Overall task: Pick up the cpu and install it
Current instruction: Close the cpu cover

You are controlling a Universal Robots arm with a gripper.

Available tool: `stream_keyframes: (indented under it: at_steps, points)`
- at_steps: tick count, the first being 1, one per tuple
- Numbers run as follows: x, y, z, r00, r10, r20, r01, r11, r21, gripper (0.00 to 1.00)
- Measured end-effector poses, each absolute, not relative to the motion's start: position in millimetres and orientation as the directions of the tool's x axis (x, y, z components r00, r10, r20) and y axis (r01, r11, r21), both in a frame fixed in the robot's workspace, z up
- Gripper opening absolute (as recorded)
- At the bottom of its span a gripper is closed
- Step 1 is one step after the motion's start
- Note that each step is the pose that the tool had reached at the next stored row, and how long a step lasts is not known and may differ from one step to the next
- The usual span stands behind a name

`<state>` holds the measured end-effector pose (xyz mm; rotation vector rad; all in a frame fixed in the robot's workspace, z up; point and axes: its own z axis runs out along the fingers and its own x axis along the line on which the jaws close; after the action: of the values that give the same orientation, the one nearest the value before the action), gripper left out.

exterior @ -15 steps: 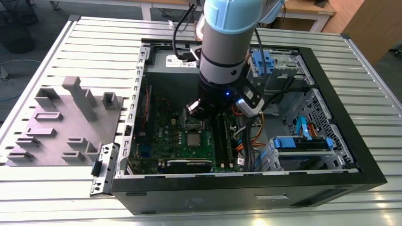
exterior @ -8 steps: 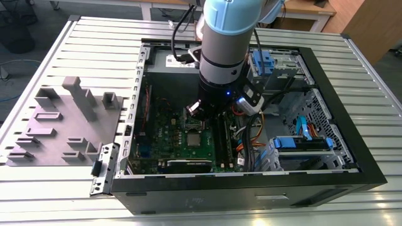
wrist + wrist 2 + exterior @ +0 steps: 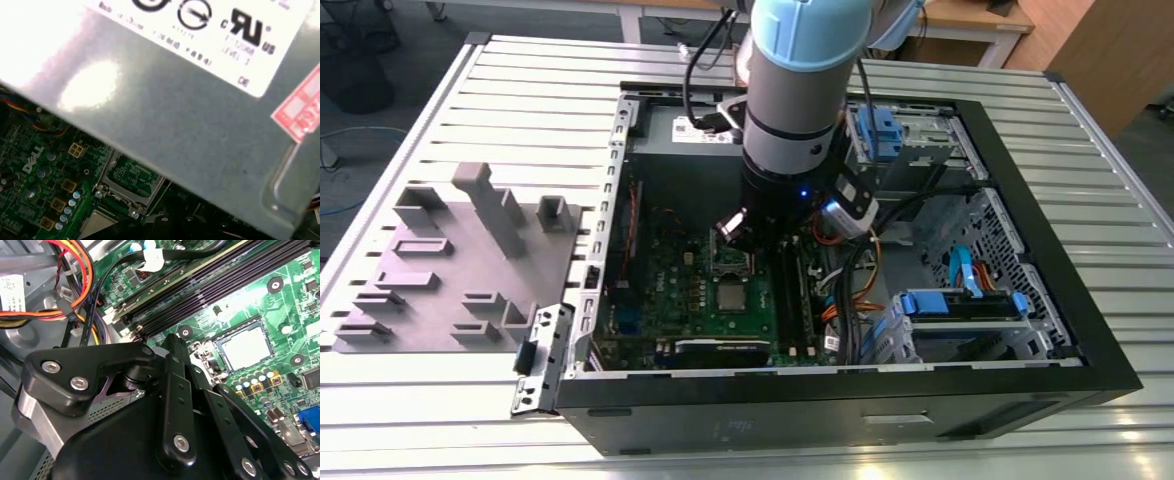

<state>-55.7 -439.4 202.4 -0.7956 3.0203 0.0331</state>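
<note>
Gripper (image 3: pixel 750 243) over mobo (image 3: pixel 675 268), closed and empty; cpu (image 3: pixel 245 347) flat in socket (image 3: pixel 220 351), edges parallel w/ RAM slots (image 3: pixel 225 285).

I see the cpu (image 3: pixel 736 294) as 1 small flat square with a silvery, pale top. It lies flat and face up, seated in the black-edged socket (image 3: pixel 238 331) on the green motherboard (image 3: pixel 210 315), its sides square with the socket's. In the second wrist view the cpu (image 3: pixel 245 346) sits near the long black memory slots (image 3: pixel 225 285), apart from them. In the first wrist view 1 pale corner of it (image 3: pixel 97 223) shows.
</note>
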Motion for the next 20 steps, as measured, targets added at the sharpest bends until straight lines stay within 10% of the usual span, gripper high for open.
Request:
stream_keyframes:
  at_steps: [20]
  points:
    - [-61.1, -434.2, 199.4, -0.862, -0.505, -0.032, -0.506, 0.863, 0.012, 0.11]
